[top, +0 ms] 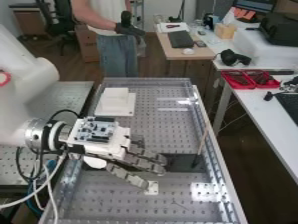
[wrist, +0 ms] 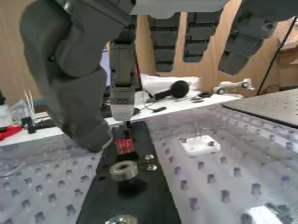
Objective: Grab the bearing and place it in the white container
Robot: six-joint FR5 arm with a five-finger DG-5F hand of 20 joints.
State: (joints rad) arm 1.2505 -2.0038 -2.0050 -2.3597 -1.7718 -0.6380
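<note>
Side surface: at the left we see a perforated metal surface, with cables at its near part.
Arm: we see the white arm entering from the left, above the table.
White box-shaped piece: we locate it on a white square plate, at the far left of the table; we cannot tell whether its top is hollow.
White curved piece: we see it partly hidden below the wrist, nearer than the plate.
Round metal part: we see it at the black strip, left of the bearing.
Bearing: we locate the metal ring at the black strip, upper face visible, apart from the fingertips.
Fasteners: we count two small metal pieces just beside the bearing, on its near side.
Hand: we find it above the strip, open, fingers extended towards the right, gripping nothing.
White block: we see this small piece on the table, on the near side of the strip.
Black strip: it runs left to right across the table.
Red piece: it is at the strip, right of the bearing.
Tan rod: it stands tilted at the strip's right part.
Right worktop: we see red trays and, farther away, black headphones.
</note>
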